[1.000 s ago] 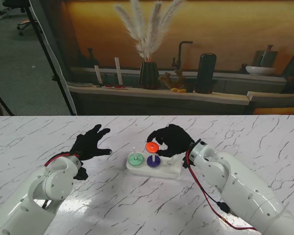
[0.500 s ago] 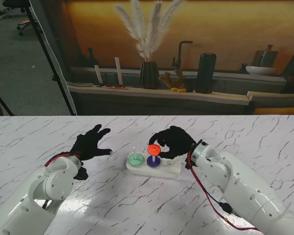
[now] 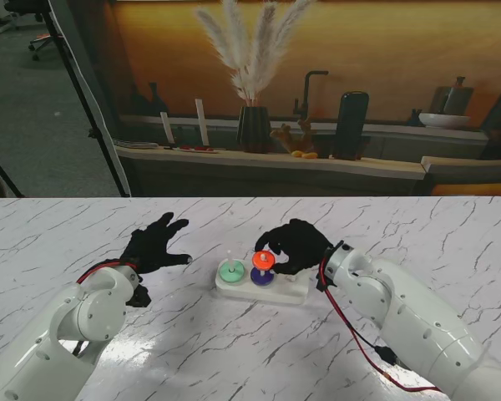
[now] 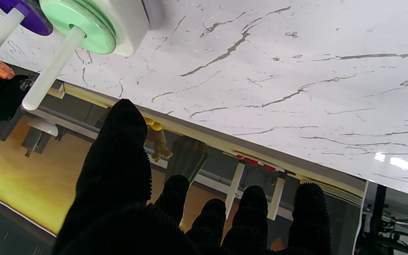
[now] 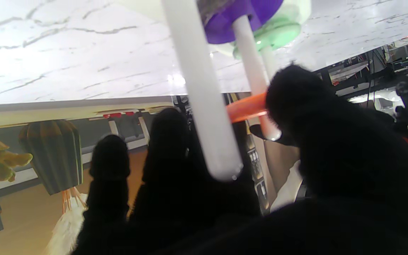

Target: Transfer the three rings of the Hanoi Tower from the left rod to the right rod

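While the right hand [image 3: 294, 243] has its fingers clamped on the orange ring [image 3: 262, 261], threaded on the middle rod over the purple ring [image 3: 263, 276], the left hand [image 3: 153, 242] rests splayed, empty; rigid, light plastic, best pinched at the rim.

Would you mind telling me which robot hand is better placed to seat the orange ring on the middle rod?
The right robot hand: it already grips the orange ring on the middle rod above the purple ring. The left robot hand hovers open, away from the tower.
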Controlling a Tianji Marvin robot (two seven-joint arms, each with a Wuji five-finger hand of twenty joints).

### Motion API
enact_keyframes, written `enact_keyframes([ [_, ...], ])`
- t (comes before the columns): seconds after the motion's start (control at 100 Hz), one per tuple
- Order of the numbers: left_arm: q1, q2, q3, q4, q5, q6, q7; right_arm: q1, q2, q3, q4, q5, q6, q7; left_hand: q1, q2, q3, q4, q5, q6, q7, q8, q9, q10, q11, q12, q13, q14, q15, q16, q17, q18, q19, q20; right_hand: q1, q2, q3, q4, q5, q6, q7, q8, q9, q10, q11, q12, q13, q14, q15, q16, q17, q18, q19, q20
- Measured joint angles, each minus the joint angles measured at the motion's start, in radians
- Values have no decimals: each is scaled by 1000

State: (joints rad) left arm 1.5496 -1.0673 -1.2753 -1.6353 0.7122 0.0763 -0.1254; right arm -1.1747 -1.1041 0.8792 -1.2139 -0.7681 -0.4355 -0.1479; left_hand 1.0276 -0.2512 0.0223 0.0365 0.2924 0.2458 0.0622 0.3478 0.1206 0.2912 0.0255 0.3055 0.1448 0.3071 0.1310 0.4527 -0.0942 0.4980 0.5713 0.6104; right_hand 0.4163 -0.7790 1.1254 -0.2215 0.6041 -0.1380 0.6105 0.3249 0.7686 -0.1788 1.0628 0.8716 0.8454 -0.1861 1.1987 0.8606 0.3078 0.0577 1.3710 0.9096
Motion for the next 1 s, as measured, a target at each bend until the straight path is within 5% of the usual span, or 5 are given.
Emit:
enact_keyframes([
  [0.16,0,0,-1,0,1,0,1,-6,3,8,-9,-12,3,16,0,0,0,0,0,0,0,0,0,0,0,0,0,0,0,0,0,0,0,0,-62,13,17,67,-30,-12,-2,16,-72,18,-100,-77,-65,26,-158,-68,-72,0,-97,-49],
  [0.3,0,0,-1,0,1,0,1,-17,10,22,-22,-19,5,33,0,0,0,0,0,0,0,0,0,0,0,0,0,0,0,0,0,0,0,0,-108,-8,5,67,-68,-13,-21,26,-116,49,-190,-152,-116,61,-314,-142,-130,0,-188,-101],
  [0.71,0,0,0,0,1,-1,0,-47,19,64,-57,-21,13,64,0,0,0,0,0,0,0,0,0,0,0,0,0,0,0,0,0,0,0,0,-165,-20,-47,67,-96,-25,-74,38,-150,78,-241,-188,-150,84,-396,-161,-160,0,-223,-122],
  [1.0,-13,5,25,1,3,-16,-24,-111,17,148,-119,-20,66,45,0,0,0,0,0,0,0,0,0,0,0,0,0,0,0,0,0,1,0,0,-176,95,-104,67,-121,-25,-89,62,-161,109,-326,-255,-161,111,-508,-234,-180,0,-267,-144],
])
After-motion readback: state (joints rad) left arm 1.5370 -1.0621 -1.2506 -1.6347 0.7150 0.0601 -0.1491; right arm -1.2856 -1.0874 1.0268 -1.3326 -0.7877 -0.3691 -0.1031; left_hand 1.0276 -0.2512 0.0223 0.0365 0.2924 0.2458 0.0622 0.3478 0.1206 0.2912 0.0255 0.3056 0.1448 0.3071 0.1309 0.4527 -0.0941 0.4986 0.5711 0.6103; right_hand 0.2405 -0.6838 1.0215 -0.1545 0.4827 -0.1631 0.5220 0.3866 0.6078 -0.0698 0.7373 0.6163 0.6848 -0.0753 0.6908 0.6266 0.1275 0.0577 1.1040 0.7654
